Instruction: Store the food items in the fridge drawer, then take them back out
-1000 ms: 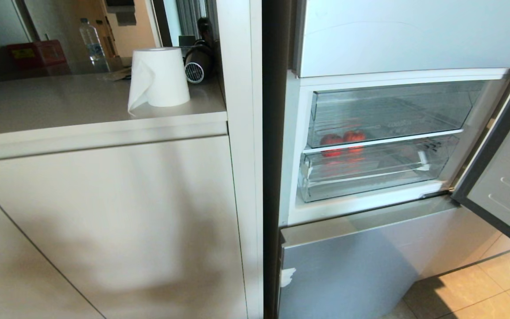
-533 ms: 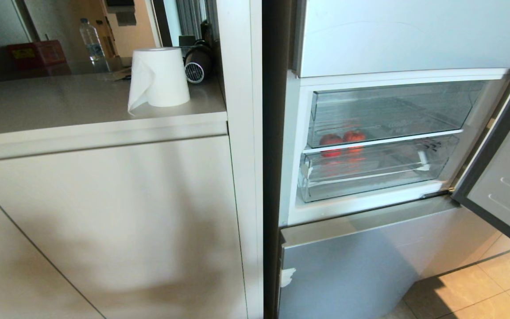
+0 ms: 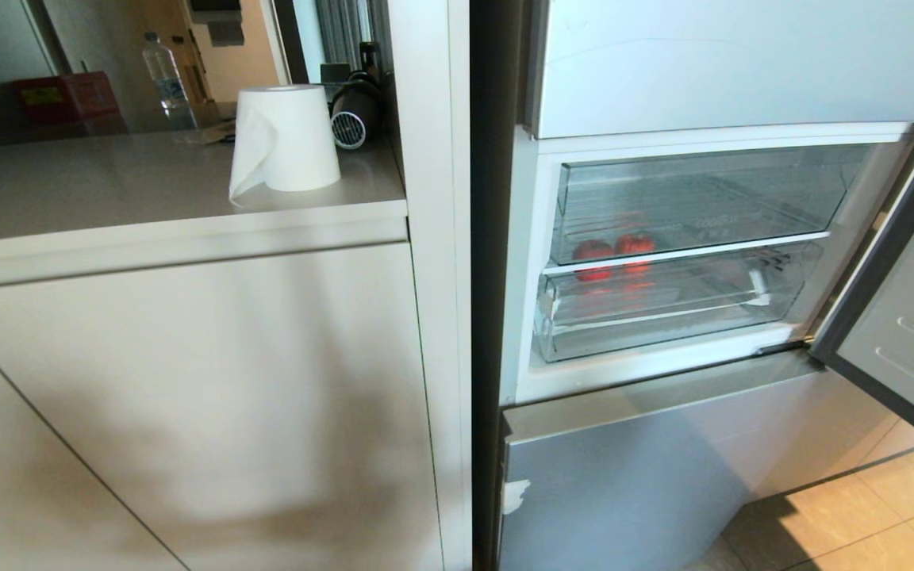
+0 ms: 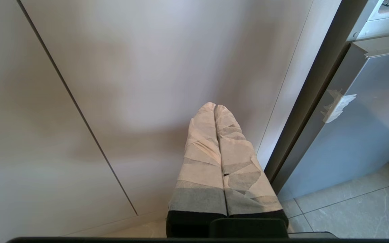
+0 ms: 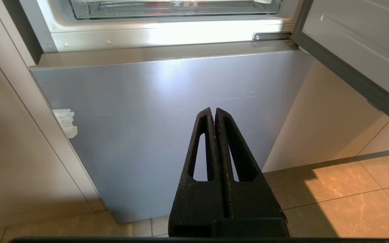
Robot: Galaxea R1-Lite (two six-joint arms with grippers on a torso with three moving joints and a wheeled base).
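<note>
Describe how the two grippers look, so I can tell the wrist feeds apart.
The left gripper has two long tapering fingers wrapped in pale, patchy tape over a black base. The right gripper is bare matte black, each finger with a long slot cut through it.

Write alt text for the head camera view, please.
An open fridge compartment shows two red food items inside the lower clear drawer, with a second clear drawer above. Left of it, a paper roll stands on a beige counter.
</note>
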